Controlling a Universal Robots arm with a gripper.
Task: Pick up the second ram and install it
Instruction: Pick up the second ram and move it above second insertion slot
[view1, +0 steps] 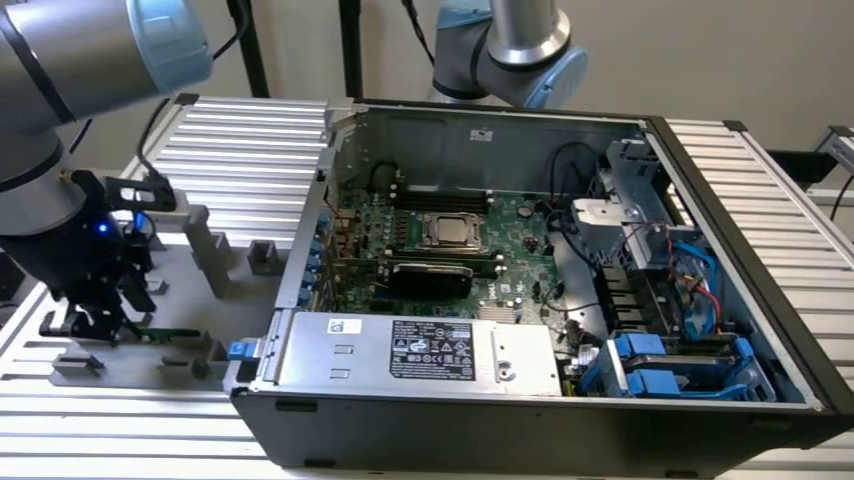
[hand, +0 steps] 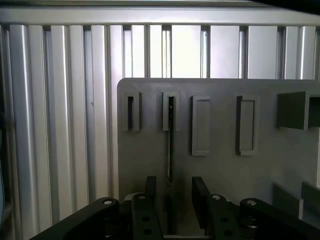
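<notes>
The second ram (view1: 168, 335) is a thin green stick standing on edge in grey holder blocks on the grey plate (view1: 174, 290), at the exterior view's left beside the computer case. In the wrist view the ram (hand: 170, 145) shows edge-on as a thin dark line running from a holder block (hand: 170, 111) down between my fingers. My gripper (view1: 112, 328) sits low over the stick's end farther from the case. The gripper (hand: 172, 200) is open; its fingertips (hand: 200, 192) stand on either side of the ram with a gap on each side.
The open computer case (view1: 747, 230) holds the green motherboard (view1: 514, 235) with long black slots (view1: 441, 197) and a grey power supply (view1: 414, 350). More grey holder blocks (hand: 200, 125) stand on the plate. Ribbed aluminium table (view1: 240, 150) lies around it. Another arm (view1: 527, 50) stands behind the case.
</notes>
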